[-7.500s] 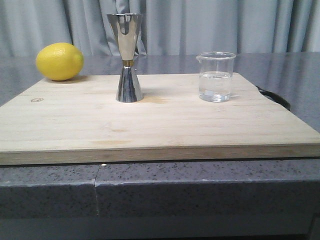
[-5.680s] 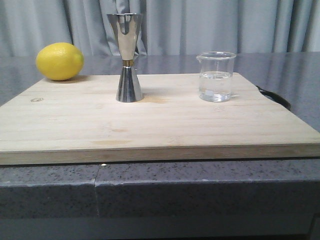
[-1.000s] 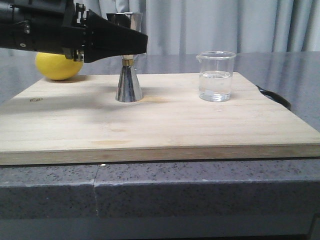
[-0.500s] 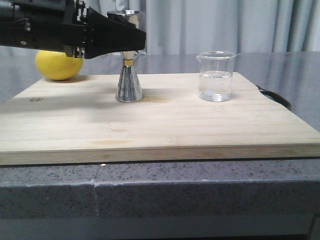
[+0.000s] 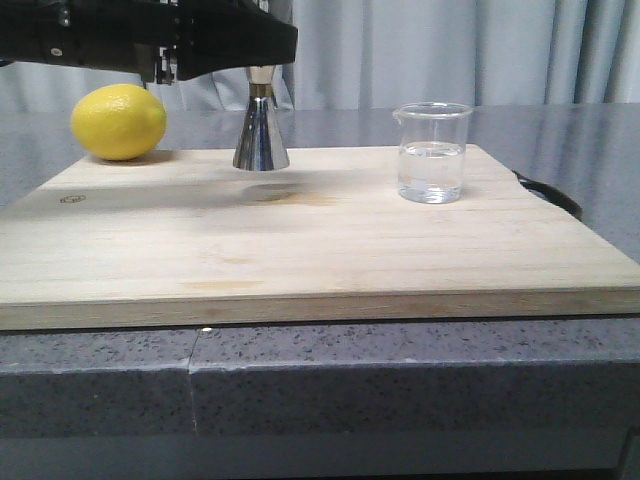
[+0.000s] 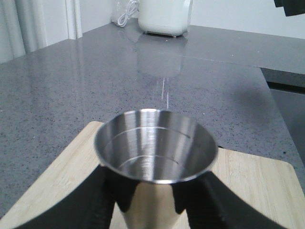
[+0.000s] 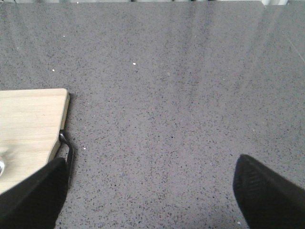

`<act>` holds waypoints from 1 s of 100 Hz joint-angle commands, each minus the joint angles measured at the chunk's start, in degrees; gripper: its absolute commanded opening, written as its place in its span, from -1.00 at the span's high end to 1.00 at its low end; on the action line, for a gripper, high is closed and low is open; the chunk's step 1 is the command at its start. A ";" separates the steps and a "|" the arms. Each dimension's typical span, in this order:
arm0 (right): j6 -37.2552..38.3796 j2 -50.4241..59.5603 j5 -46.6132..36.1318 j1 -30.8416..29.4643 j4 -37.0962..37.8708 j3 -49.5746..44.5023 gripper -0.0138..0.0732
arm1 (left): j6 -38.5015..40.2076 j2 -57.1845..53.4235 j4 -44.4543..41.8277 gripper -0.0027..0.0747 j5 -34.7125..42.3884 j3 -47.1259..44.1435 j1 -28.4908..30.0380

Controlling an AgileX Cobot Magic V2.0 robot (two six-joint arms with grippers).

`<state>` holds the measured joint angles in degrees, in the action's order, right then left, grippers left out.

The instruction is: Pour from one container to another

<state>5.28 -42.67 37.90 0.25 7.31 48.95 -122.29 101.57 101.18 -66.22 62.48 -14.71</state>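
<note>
Jigger (image 5: 260, 130) now lifted off board (image 5: 330, 240) by left end effector (image 5: 255, 45)

**Jigger lifted off the board**

The left gripper (image 5: 262, 45), absent from the front view at first, came in from the left, closed on the upper cup of the steel jigger (image 5: 261, 135) and has now raised it clear of the wooden cutting board (image 5: 320, 240). Half a second ago its base stood on the wood; now only a shadow lies beneath
</note>
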 commanded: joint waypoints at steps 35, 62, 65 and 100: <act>-7.09 -0.73 -8.45 5.03 -8.93 2.64 -0.78 | 1.33 -2.26 5.62 0.32 -5.84 3.18 -0.47; -9.17 -7.59 -7.86 14.11 -8.93 6.92 -0.78 | 1.33 -2.26 5.62 0.32 -5.07 3.18 -0.47; -9.46 -8.69 -7.74 15.17 -8.93 7.41 -0.78 | 1.33 -2.26 5.62 0.32 -5.07 3.18 -0.47; -10.12 -23.16 -10.19 24.65 -8.93 10.91 -0.78 | 1.33 -2.26 5.62 0.32 -5.07 3.18 -0.47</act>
<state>-4.01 -64.13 33.18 23.89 -1.71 57.76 -121.40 101.57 101.09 -66.22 63.91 -14.71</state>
